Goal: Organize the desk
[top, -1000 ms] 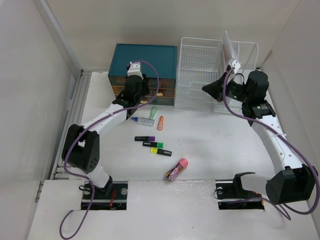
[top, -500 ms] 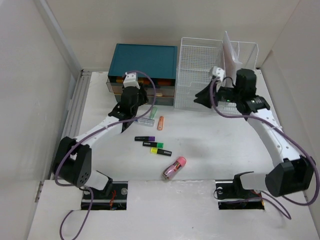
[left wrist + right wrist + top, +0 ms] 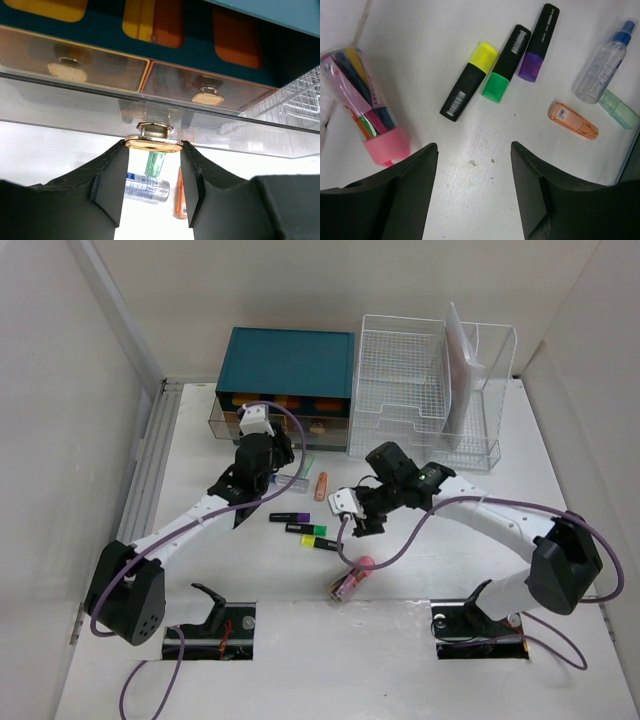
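Note:
On the white desk lie three highlighters with purple, green and yellow caps. Close by are a clear spray bottle, an orange tube and a pale green tube. A pink case of pens lies near the front. My right gripper hangs open over bare desk to the right of the highlighters, holding nothing; the top view shows the right gripper mid-desk. My left gripper is shut on the gold knob of a clear drawer slid out of the teal cabinet.
A white wire basket stands at the back right beside the cabinet, with a sheaf of papers upright in it. A grey rail runs along the desk's left edge. Pale walls close in on the left, back and right.
My right arm swung from the wire basket down to the desk's middle and its jaws opened. My left gripper drew back from the cabinet with the knob, sliding the drawer out.

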### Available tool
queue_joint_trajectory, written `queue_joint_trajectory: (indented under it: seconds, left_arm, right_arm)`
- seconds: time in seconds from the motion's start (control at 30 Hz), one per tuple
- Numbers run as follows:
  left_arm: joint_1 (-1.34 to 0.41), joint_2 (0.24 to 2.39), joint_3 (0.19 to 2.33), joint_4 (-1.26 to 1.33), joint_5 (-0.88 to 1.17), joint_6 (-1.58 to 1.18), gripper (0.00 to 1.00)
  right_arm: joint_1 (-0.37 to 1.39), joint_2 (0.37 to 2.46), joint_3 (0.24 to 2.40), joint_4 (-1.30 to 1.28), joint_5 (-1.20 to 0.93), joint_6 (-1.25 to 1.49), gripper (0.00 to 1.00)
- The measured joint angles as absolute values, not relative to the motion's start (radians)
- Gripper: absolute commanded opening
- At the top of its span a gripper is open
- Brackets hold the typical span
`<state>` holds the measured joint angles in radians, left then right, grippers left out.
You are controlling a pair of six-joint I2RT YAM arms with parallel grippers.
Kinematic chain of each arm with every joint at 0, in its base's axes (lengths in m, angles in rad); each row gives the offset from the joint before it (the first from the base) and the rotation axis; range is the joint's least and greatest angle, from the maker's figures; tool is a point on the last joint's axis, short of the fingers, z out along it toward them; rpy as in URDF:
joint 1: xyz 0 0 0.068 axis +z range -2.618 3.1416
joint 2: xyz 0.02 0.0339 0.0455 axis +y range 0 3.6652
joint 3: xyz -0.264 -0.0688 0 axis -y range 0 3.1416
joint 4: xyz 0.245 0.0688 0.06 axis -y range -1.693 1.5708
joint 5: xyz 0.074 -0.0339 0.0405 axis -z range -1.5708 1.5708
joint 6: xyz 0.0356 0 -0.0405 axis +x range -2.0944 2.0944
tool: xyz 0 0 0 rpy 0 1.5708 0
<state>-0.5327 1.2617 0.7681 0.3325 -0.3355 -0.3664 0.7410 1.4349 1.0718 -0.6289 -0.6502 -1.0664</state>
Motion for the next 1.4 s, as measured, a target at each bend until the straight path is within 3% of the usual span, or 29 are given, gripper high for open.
queue_joint_trajectory:
  seconds: [0.33,0.47,0.57,0.63,0.7,0.77,0.97,1.27,1.4]
  left_arm:
    - [-0.553,1.236,0.755,0.313,-0.357,-0.376,0.02]
    - [-0.555,1.233,0.752,0.312,-0.361,-0.377,0.07]
    - [-0.556,1.233,0.752,0.312,-0.362,-0.379,0.28]
    - [-0.556,1.233,0.752,0.312,-0.363,-0.379,0.33]
    - [-0.556,1.233,0.752,0.312,-0.363,-0.379,0.46]
    - [-0.556,1.233,0.752,0.309,-0.363,-0.385,0.48]
    - [-0.561,1.233,0.752,0.287,-0.362,-0.398,0.73]
    - [-0.562,1.196,0.752,0.260,-0.368,-0.401,0.83]
    - [-0.562,1.155,0.752,0.255,-0.368,-0.401,0.84]
  right_arm:
    - [0.927,1.410,0.968,-0.630,-0.529,-1.211,0.67]
    - [1.003,1.399,0.931,-0.644,-0.513,-1.242,0.67]
    - [1.023,1.399,0.922,-0.653,-0.506,-1.253,0.67]
    - [1.028,1.399,0.917,-0.658,-0.501,-1.257,0.67]
    - [1.039,1.399,0.913,-0.662,-0.496,-1.259,0.67]
    - [1.055,1.401,0.903,-0.660,-0.495,-1.257,0.67]
    - [1.107,1.459,0.868,-0.641,-0.456,-1.215,0.67]
    - [1.122,1.521,0.869,-0.603,-0.394,-1.143,0.62]
    - [1.140,1.564,0.869,-0.569,-0.352,-1.105,0.45]
